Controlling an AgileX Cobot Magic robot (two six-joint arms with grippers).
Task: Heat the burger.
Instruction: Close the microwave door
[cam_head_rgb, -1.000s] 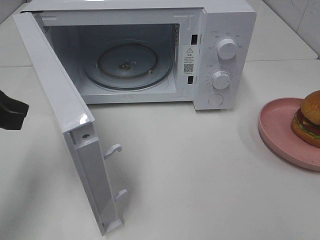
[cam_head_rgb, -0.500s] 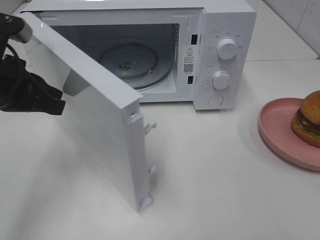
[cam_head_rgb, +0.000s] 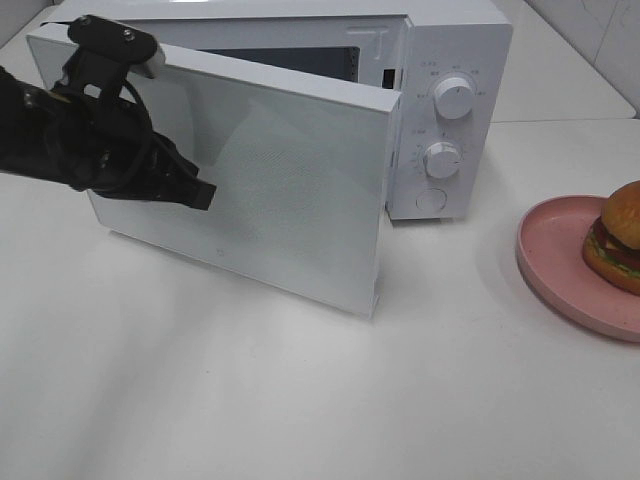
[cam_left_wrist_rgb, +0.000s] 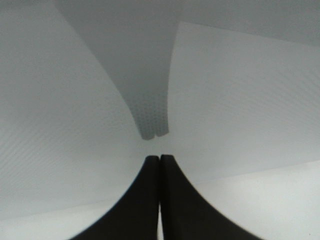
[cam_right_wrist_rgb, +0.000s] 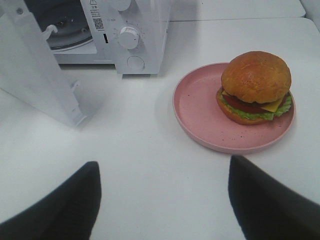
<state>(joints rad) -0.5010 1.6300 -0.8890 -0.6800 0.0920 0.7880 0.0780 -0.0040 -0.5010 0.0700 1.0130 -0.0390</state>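
The burger (cam_head_rgb: 618, 236) sits on a round pink plate (cam_head_rgb: 556, 262) at the table's right edge; the right wrist view shows the burger (cam_right_wrist_rgb: 256, 85) and the plate (cam_right_wrist_rgb: 199, 111) too. The white microwave (cam_head_rgb: 450, 50) stands at the back with its door (cam_head_rgb: 290, 190) ajar, a little over halfway swung in. My left gripper (cam_head_rgb: 203, 194) is shut, its tip against the door's outer face; in the left wrist view its gripper (cam_left_wrist_rgb: 160, 161) touches the white panel. My right gripper (cam_right_wrist_rgb: 162, 200) is open and empty, above the table in front of the plate.
The microwave has two knobs (cam_head_rgb: 453, 99) and a button on its right panel. The door's free edge (cam_head_rgb: 380, 200) juts out over the table toward the front. White table (cam_head_rgb: 300, 400) all round; a tiled wall stands at the back right.
The door has swung from wide open to well over halfway shut. My left arm has come in from the left edge and pushed along the door's outer face. The burger has not moved.
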